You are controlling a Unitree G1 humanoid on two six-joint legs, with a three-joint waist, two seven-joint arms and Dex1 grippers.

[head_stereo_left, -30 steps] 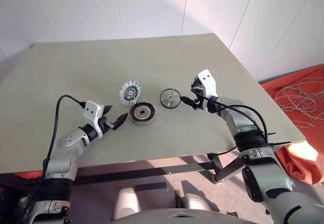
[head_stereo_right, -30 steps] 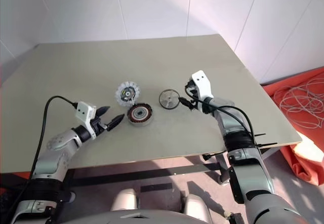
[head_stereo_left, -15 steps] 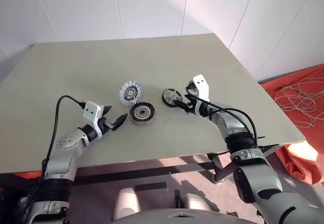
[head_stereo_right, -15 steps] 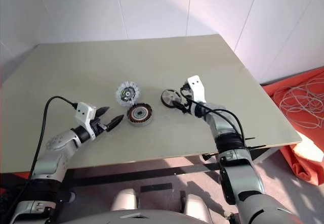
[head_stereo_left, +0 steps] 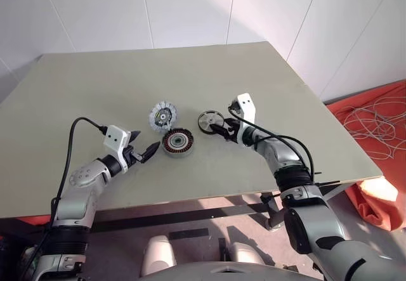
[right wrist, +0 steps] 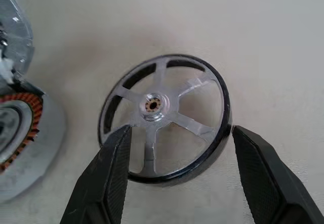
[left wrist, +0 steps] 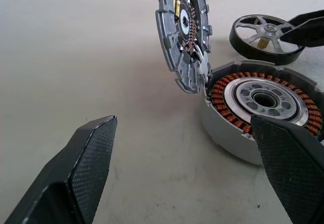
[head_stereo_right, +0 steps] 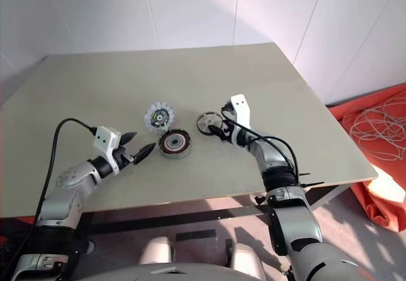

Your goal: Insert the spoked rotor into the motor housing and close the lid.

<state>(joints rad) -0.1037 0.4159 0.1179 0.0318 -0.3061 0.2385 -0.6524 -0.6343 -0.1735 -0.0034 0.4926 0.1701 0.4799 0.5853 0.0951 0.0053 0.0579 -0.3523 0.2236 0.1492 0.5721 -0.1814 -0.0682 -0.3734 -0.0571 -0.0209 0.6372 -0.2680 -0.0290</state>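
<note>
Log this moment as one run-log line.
step: grasping rotor | right gripper: open, straddling rotor | left gripper: open beside housing | lid: open, upright

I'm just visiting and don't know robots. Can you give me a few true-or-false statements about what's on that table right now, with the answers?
1. The black spoked rotor with the silver hub already sits inside the housing. False: it is on the table beside the silver-rimmed motor housing with copper windings.
2. The right gripper has its fingers on either side of the rotor. True.
3. The light grey segmented lid lies flat over the housing. False: it stands up, open, at the housing's edge.
4. The left gripper holds the lid. False: its fingers are open and hold nothing, near the housing.
5. The housing's windings are uncovered. True.
</note>
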